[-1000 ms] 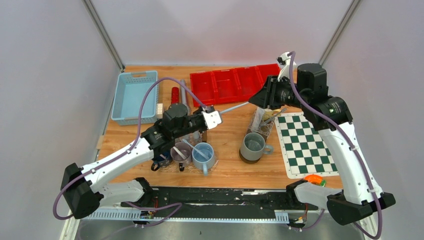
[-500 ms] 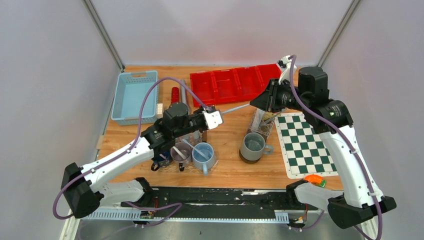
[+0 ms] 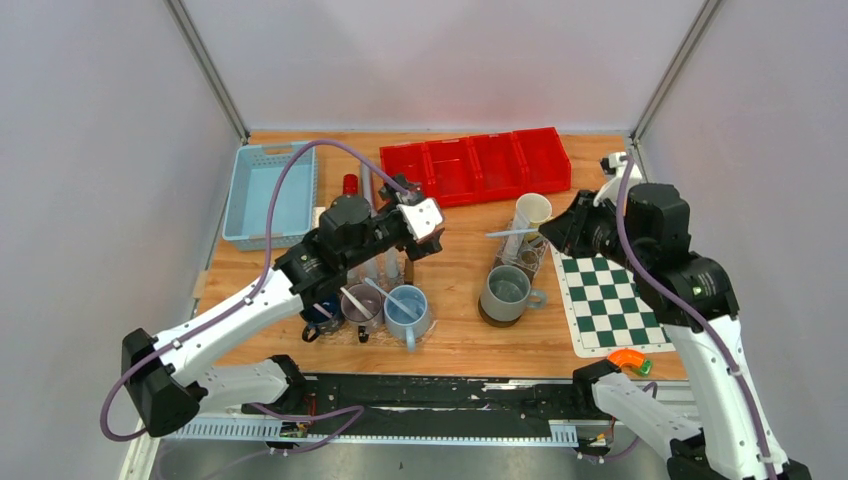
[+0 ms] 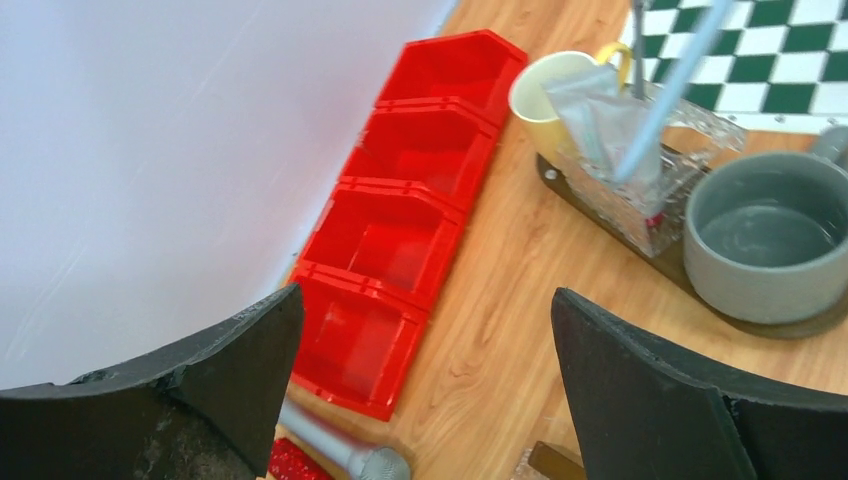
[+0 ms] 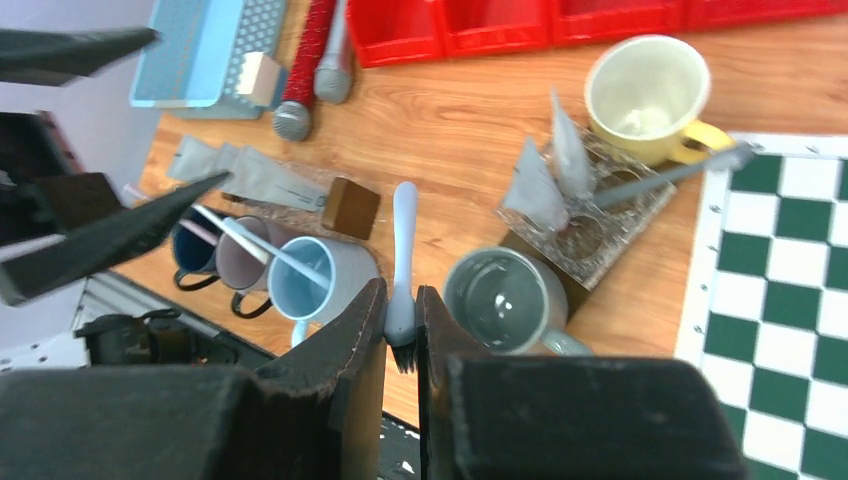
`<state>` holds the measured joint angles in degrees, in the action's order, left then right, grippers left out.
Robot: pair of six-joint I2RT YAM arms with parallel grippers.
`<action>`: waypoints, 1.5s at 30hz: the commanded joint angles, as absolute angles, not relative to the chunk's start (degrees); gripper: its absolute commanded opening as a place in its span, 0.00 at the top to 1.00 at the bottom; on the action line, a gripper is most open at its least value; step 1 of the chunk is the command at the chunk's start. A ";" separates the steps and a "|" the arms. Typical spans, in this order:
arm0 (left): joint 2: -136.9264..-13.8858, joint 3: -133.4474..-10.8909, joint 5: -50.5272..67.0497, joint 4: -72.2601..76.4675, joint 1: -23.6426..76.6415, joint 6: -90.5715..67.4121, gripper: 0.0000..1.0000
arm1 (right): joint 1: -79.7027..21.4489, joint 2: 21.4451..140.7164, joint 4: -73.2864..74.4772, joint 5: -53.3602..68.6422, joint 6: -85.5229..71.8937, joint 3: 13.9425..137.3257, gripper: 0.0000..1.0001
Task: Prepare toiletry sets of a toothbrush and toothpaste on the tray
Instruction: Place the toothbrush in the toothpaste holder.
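I see a blue basket [image 3: 262, 195] back left, 3 mugs [image 3: 365, 315] clustered near centre, a grey mug [image 3: 500, 300] beside the checkered mat [image 3: 605, 300], and a yellow mug [image 3: 533, 210] farther back.

Red tray [image 3: 452, 176], green-and-white chequered mat [image 3: 608, 295], pale toothbrush [image 5: 403, 250].

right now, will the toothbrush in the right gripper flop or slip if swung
Probably stiff: the toothbrush juts straight from the right gripper without sagging. Likely light, being so thin. It may pivot, since it is pinched near the head with the smooth handle overhanging.
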<state>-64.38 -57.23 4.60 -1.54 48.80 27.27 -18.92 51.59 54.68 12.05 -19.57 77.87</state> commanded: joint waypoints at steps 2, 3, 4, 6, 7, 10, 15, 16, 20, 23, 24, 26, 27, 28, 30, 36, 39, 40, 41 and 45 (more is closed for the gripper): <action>-62.05 -61.29 -4.42 -2.29 47.00 21.36 0.00 | -18.46 45.90 59.10 0.22 -24.27 74.31 1.00; -61.88 -61.41 -5.17 -2.40 46.35 20.35 0.00 | -18.48 44.96 59.75 -2.63 -25.25 73.70 1.00; -61.48 -61.45 -5.35 -2.39 44.68 18.20 0.00 | -18.46 43.91 60.28 -4.11 -26.39 72.97 1.00; -60.57 -60.78 -6.06 -1.74 41.98 15.09 0.00 | -18.49 41.84 60.95 -6.07 -28.36 71.62 1.00; -60.21 -60.36 -6.77 -0.83 41.07 14.31 0.00 | -18.50 40.65 61.66 -6.75 -29.39 71.05 1.00; -58.24 -57.71 -8.81 2.19 37.84 12.30 0.00 | -18.46 39.21 63.77 -9.56 -31.33 70.20 1.00; -56.43 -54.25 -12.24 6.51 34.99 11.40 0.00 | -18.47 38.43 63.18 -12.77 -34.03 67.10 1.00; -55.94 -53.84 -12.36 7.56 34.77 11.37 0.00 | -18.47 38.43 62.43 -12.97 -34.47 66.40 1.00; -54.88 -52.15 -13.12 9.44 33.86 11.75 0.00 | -18.53 38.49 59.37 -12.97 -35.38 63.50 1.00; -54.24 -50.72 -13.39 10.57 33.60 11.81 0.00 | -18.51 38.52 56.39 -12.06 -35.95 60.84 1.00; -54.15 -50.50 -13.32 10.86 33.59 11.75 0.00 | -18.49 38.49 55.37 -11.57 -36.21 59.65 1.00; -53.83 -49.99 -13.04 11.22 33.50 11.74 0.00 | -18.46 38.33 53.37 -10.83 -36.74 58.19 1.00; -53.62 -49.70 -13.02 11.37 33.49 11.75 0.00 | -18.51 38.26 52.75 -10.98 -37.07 57.76 1.00; -53.53 -49.59 -13.01 11.65 33.49 11.76 0.00 | -18.46 37.98 52.15 -11.25 -37.28 57.27 1.00; -53.26 -49.06 -12.89 12.14 33.53 11.71 0.00 | -18.46 37.23 50.94 -12.12 -37.39 56.42 1.00; -53.10 -48.63 -12.28 12.66 33.43 11.62 0.00 | -18.47 36.59 49.37 -13.69 -37.39 54.29 1.00; -53.11 -48.63 -12.22 12.80 33.40 11.53 0.00 | -18.51 36.78 48.15 -12.88 -37.74 52.73 1.00; -53.10 -48.54 -12.22 12.82 33.33 11.60 0.00 | -18.50 36.75 47.60 -12.71 -37.86 52.13 1.00; -53.04 -48.53 -12.22 12.83 33.32 11.60 0.00 | -18.54 36.70 47.14 -12.74 -37.96 51.58 1.00; -52.77 -48.28 -12.26 13.18 33.35 11.46 0.00 | -18.37 36.82 45.11 -12.96 -38.06 49.23 1.00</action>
